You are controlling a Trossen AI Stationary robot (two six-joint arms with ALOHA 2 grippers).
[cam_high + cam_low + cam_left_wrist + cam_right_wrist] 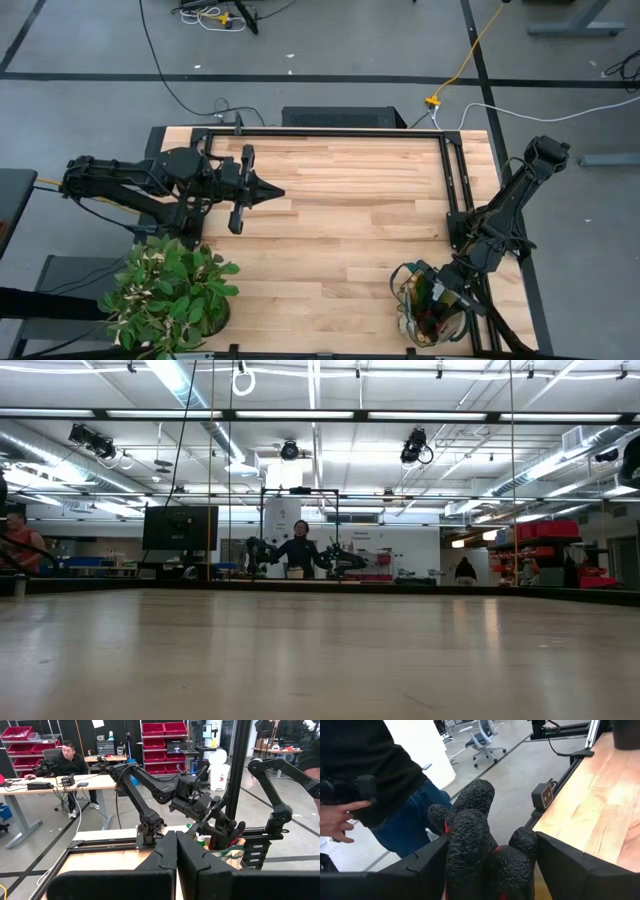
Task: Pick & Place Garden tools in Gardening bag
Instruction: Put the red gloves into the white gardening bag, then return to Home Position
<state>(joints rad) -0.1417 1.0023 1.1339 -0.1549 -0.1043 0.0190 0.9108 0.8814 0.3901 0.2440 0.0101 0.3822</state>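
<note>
Tools fill the bag (pixel 428 310) at the table's near right corner; right gripper (pixel 490 865) pinches a glove (pixel 475 845); left gripper (pixel 270 192) pressed together.

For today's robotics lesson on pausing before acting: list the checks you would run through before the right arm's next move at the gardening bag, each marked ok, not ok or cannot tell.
1. Right claw is over the gardening bag: ok.
2. Black-palmed glove sits between the right claw's fingers: ok.
3. Glove is low enough in the bag to let go: cannot tell.
4. Left claw shut and parked far from the bag: ok.
5. Potted plant clear of the right arm: ok.
6. Person standing close beside the table: not ok.
</note>
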